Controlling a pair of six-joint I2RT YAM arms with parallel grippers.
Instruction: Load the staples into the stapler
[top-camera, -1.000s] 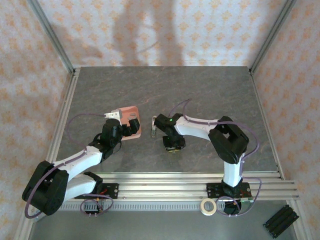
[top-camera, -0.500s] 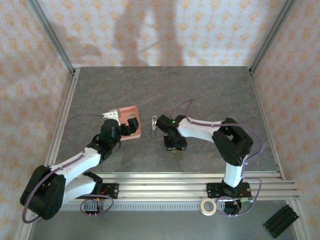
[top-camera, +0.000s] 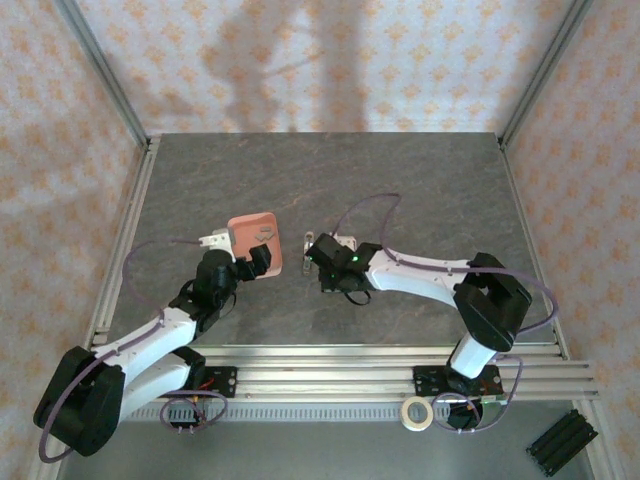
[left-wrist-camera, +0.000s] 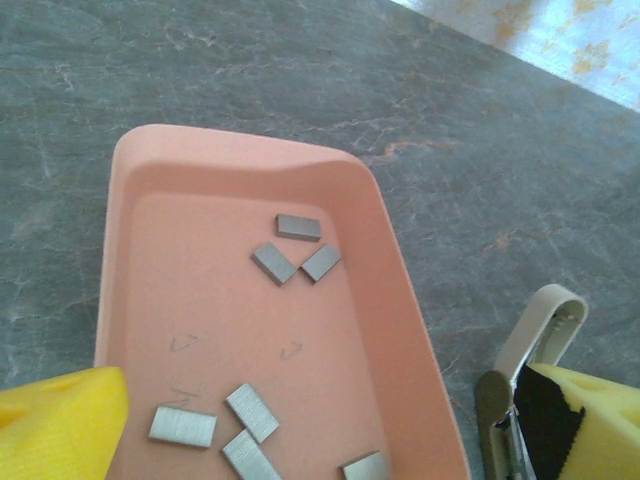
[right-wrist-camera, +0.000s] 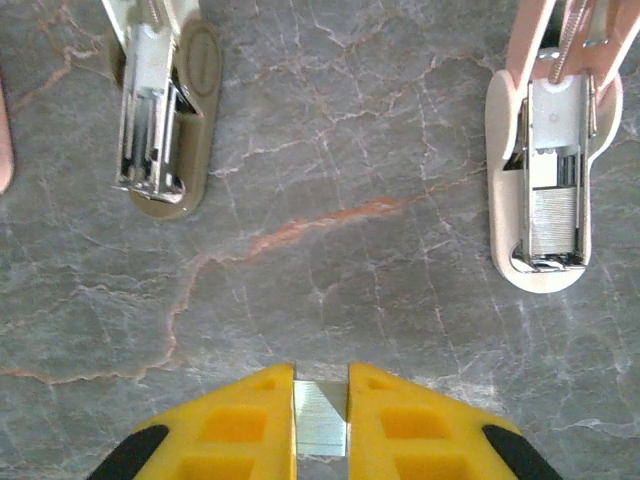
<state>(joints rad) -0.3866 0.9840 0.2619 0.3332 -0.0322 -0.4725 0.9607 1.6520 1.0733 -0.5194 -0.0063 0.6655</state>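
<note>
Change, left arm: it has pulled back toward its base since a second ago, so the salmon-pink tray (top-camera: 245, 230) now shows almost whole from overhead.
Change, right arm: it has stretched further left, and its elbow has swung out lower and to the right.
Right gripper (right-wrist-camera: 321, 392): clenched on a short staple strip (right-wrist-camera: 320, 428), pinched between the yellow fingers (right-wrist-camera: 240, 430) at the bottom of the right wrist view.
Left gripper (left-wrist-camera: 325, 415): released and spread wide, one yellow finger in each bottom corner of the left wrist view, hovering over the tray's near end.
Pink stapler (right-wrist-camera: 545, 190): flat on the grey stone table (right-wrist-camera: 330, 200), ahead and to the right of the held strip, apart from it.
Pink stapler, long axis: up and down the right wrist picture, leaning slightly. Its rounded base end and the mouth of the silvery channel point at the gripper, and the rest runs off the top edge.
Beige stapler (right-wrist-camera: 165, 110): ahead to the left, lying much the same way, just beside the tray's rim.
Loose staples (left-wrist-camera: 298, 227): seven short grey strips in the tray, three clustered mid-tray and four at the near end.
</note>
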